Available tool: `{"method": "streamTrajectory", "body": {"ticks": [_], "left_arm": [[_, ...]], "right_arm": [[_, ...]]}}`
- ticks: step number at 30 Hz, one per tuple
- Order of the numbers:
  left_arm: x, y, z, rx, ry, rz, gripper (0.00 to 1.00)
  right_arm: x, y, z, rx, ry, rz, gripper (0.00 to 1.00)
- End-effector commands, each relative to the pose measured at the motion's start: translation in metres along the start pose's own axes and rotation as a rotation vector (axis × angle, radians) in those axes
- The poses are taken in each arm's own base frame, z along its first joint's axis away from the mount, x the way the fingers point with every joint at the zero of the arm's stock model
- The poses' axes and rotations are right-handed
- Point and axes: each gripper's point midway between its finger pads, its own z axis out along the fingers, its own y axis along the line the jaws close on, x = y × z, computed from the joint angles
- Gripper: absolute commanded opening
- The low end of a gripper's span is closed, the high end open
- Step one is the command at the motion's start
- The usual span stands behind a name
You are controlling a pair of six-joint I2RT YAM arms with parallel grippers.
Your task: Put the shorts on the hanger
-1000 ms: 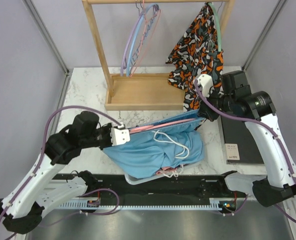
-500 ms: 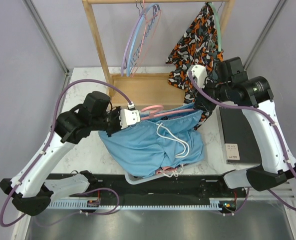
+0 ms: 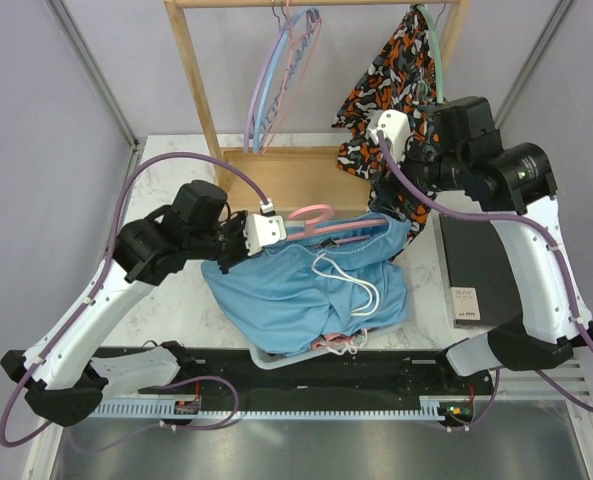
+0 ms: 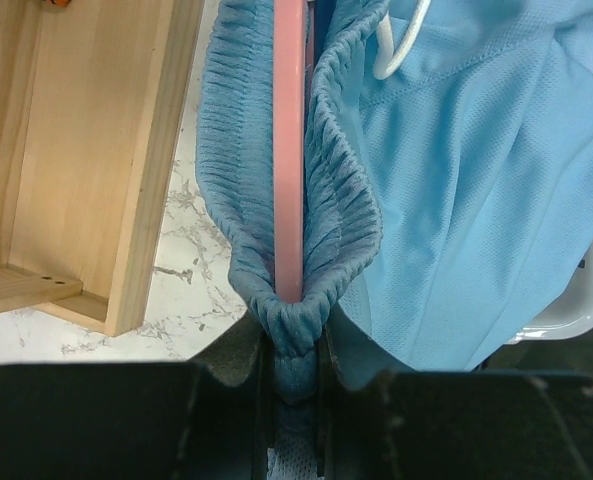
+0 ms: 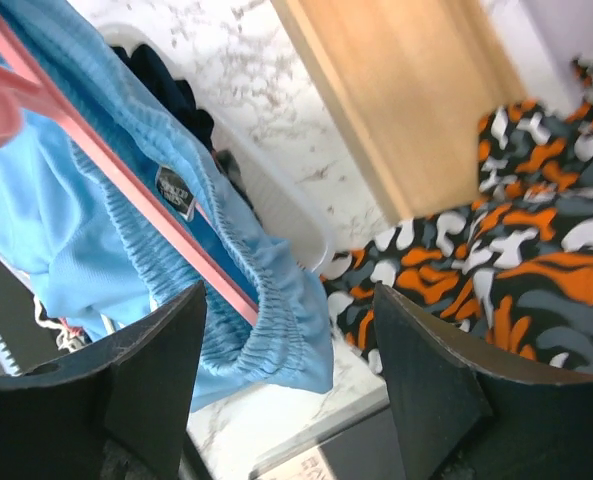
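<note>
The sky-blue shorts (image 3: pixel 306 290) hang spread along the thin pink hanger (image 3: pixel 326 228), whose bar runs inside the waistband, with the white drawstring dangling in front. My left gripper (image 4: pixel 294 350) is shut on the left end of the waistband, where the fabric wraps the hanger's tip (image 4: pixel 289 150). In the right wrist view my right gripper (image 5: pixel 288 293) is open, with the right end of the waistband (image 5: pixel 276 310) and the hanger bar (image 5: pixel 126 170) beyond its jaws and apart from both fingers.
A wooden rack (image 3: pixel 276 185) stands at the back with lilac and blue hangers (image 3: pixel 276 80) and an orange-black-white garment (image 3: pixel 396 80) on a mint-green hanger. A white basket (image 3: pixel 276 355) with dark clothing lies under the shorts. A black slab (image 3: pixel 481 270) sits at the right.
My right gripper has opened, let go of the right end of the waistband and drawn back upward. My left gripper has carried its end of the shorts and hanger up and to the right.
</note>
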Motion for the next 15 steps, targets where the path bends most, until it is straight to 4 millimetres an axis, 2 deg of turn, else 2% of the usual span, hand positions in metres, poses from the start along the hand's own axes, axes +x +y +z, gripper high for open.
{"method": "streamTrajectory", "body": {"ticks": [1, 3, 4, 5, 7, 8, 12, 15], "left_arm": [[-0.03, 0.0, -0.014, -0.026, -0.145, -0.044, 0.02], [-0.033, -0.003, -0.014, -0.012, -0.165, -0.058, 0.02], [-0.034, -0.004, -0.013, -0.012, -0.171, -0.067, 0.02], [-0.032, -0.004, -0.01, -0.01, -0.165, -0.087, 0.02], [-0.031, -0.008, -0.008, 0.01, -0.168, -0.092, 0.02], [-0.03, -0.01, -0.007, 0.012, -0.173, -0.089, 0.02], [-0.032, -0.007, -0.01, -0.003, -0.185, -0.065, 0.02], [-0.035, -0.007, -0.013, -0.003, -0.198, -0.049, 0.02]], "right_arm": [[-0.012, 0.03, -0.029, -0.091, -0.095, -0.117, 0.75], [-0.022, 0.049, -0.03, -0.185, -0.181, -0.189, 0.75], [-0.018, 0.058, -0.029, -0.213, -0.199, -0.199, 0.75], [-0.032, 0.062, -0.026, -0.214, -0.262, -0.244, 0.75], [-0.028, 0.07, -0.015, -0.224, -0.277, -0.254, 0.73], [-0.038, 0.074, -0.009, -0.225, -0.314, -0.294, 0.71], [-0.04, 0.076, 0.018, -0.229, -0.306, -0.367, 0.69], [-0.041, 0.08, 0.027, -0.245, -0.288, -0.444, 0.66]]}}
